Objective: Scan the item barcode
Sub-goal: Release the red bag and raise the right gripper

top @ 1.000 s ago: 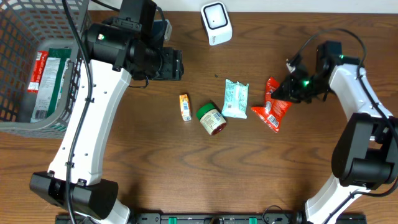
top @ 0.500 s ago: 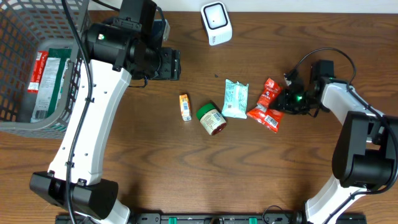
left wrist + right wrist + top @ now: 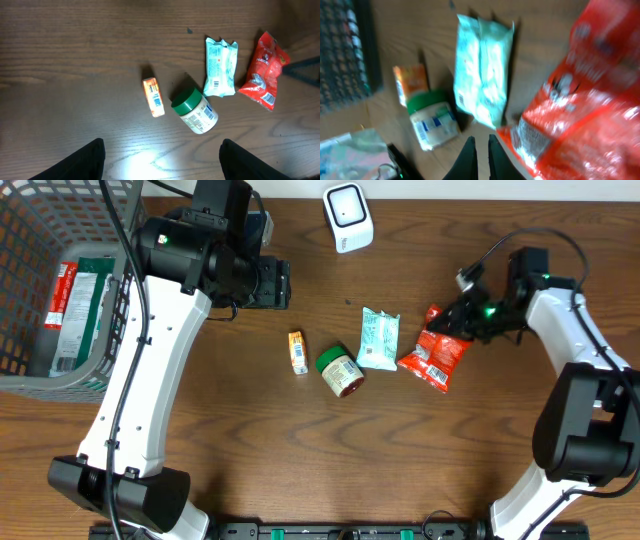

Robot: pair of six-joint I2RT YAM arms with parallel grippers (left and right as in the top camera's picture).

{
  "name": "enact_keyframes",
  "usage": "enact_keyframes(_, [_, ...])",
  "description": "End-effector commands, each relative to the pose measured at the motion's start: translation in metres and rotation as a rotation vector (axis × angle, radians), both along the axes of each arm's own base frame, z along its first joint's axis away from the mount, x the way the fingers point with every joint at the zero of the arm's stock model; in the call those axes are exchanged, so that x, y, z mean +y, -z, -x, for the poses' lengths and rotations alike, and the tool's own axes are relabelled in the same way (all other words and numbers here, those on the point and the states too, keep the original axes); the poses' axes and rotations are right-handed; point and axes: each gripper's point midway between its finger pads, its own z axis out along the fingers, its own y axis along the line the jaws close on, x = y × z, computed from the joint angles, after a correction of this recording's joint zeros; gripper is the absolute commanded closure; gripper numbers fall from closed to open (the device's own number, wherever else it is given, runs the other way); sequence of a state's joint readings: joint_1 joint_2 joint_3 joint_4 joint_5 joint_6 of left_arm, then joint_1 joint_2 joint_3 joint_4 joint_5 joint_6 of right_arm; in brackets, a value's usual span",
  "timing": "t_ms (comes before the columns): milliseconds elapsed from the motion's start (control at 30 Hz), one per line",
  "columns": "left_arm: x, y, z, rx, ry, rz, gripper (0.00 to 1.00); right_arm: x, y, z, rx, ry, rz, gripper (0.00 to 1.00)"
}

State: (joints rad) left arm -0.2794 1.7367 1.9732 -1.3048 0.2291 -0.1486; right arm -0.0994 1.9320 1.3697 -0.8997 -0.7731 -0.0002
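Observation:
A white barcode scanner stands at the table's back edge. Four items lie mid-table: an orange box, a green-lidded jar, a pale green packet and a red packet. My right gripper hovers at the red packet's upper right end. In the right wrist view its fingers are shut with nothing visible between them, and the red packet lies just to their right. My left gripper hangs open and empty, high above the orange box and jar.
A grey wire basket at the far left holds flat red and green packages. The left arm's body spans from the front left up to the back middle. The right arm curves along the right edge.
The right gripper dipped low beside the red packet half a second ago and has risen back toward the rear. The red packet shifted slightly. The left arm has not moved.

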Motion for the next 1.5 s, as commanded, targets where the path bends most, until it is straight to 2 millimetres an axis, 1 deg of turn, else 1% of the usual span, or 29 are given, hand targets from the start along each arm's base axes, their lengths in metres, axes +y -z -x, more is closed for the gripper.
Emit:
enact_keyframes(0, [0.003, 0.002, -0.002, -0.003, 0.012, -0.022, 0.27, 0.001, 0.034, 0.027, 0.067, -0.061, 0.137, 0.96])
enact_keyframes(33, [0.003, 0.002, -0.002, -0.003, 0.012, -0.022, 0.27, -0.002, 0.053, 0.040, 0.097, -0.078, 0.203, 0.96])
enact_keyframes(133, [0.003, 0.002, -0.002, -0.003, 0.012, -0.022, 0.27, -0.003, 0.078, 0.055, 0.112, -0.095, 0.256, 0.96])
enact_keyframes(200, [0.003, 0.002, -0.002, -0.003, 0.012, -0.022, 0.27, -0.002, 0.087, 0.061, 0.111, -0.097, 0.254, 0.97])
enact_keyframes(267, [0.003, 0.002, -0.002, -0.003, 0.012, -0.022, 0.27, 0.000, 0.087, 0.061, 0.113, -0.087, 0.238, 0.98])
enact_keyframes(300, [0.003, 0.002, -0.002, -0.003, 0.012, -0.022, 0.27, 0.004, 0.083, 0.058, 0.103, -0.086, 0.211, 0.98])
enact_keyframes(367, [0.003, 0.002, -0.002, -0.003, 0.011, -0.022, 0.27, 0.015, 0.065, 0.047, 0.066, -0.082, 0.112, 0.96])
enact_keyframes(467, [0.003, 0.002, -0.002, -0.003, 0.011, -0.022, 0.27, 0.025, 0.026, 0.021, -0.022, -0.069, -0.039, 0.94])
enact_keyframes(500, [0.003, 0.002, -0.002, -0.003, 0.011, -0.022, 0.27, 0.024, 0.017, 0.013, -0.048, -0.063, -0.061, 0.93])
enact_keyframes(567, [0.003, 0.003, -0.001, 0.001, 0.011, -0.023, 0.26, 0.016, 0.006, -0.001, -0.090, -0.044, -0.059, 0.93])
enact_keyframes(633, [0.003, 0.003, 0.000, 0.006, 0.012, -0.024, 0.27, 0.005, 0.000, -0.012, -0.122, -0.020, -0.041, 0.92])
enact_keyframes(667, [0.003, 0.003, 0.001, 0.009, 0.012, -0.025, 0.27, -0.002, 0.001, -0.016, -0.133, -0.008, -0.020, 0.92])
enact_keyframes(767, [0.004, 0.004, 0.001, 0.012, 0.012, -0.026, 0.27, -0.025, 0.016, -0.020, -0.126, 0.032, 0.100, 0.93])
enact_keyframes(833, [0.003, 0.004, 0.001, 0.010, 0.012, -0.026, 0.27, -0.041, 0.030, -0.017, -0.093, 0.059, 0.205, 0.93])
enact_keyframes(900, [0.003, 0.003, 0.001, 0.010, 0.012, -0.026, 0.27, -0.053, 0.046, -0.009, -0.045, 0.086, 0.294, 0.93])
enact_keyframes(1033, [0.003, 0.003, 0.001, 0.010, 0.012, -0.026, 0.27, -0.051, 0.065, 0.004, -0.024, 0.079, 0.305, 0.92])
enact_keyframes(1100, [0.003, 0.003, 0.000, 0.008, 0.012, -0.025, 0.27, -0.050, 0.074, 0.009, -0.028, 0.078, 0.306, 0.88])
enact_keyframes(1167, [0.003, 0.003, 0.000, 0.007, 0.012, -0.025, 0.27, -0.050, 0.079, 0.009, -0.039, 0.081, 0.306, 0.85])
enact_keyframes(1233, [0.003, 0.003, 0.000, 0.008, 0.012, -0.025, 0.27, -0.051, 0.075, 0.004, -0.055, 0.091, 0.296, 0.83])
enact_keyframes(1300, [0.004, 0.003, 0.000, 0.008, 0.011, -0.027, 0.27, -0.048, 0.062, -0.005, -0.072, 0.108, 0.254, 0.80])
enact_keyframes(1400, [0.009, 0.004, -0.001, 0.003, -0.002, -0.056, 0.27, -0.038, 0.030, -0.020, -0.108, 0.110, 0.165, 0.73])
enact_keyframes(1467, [0.012, 0.005, -0.001, 0.004, -0.008, -0.071, 0.27, -0.037, 0.013, -0.024, -0.116, 0.108, 0.155, 0.66])
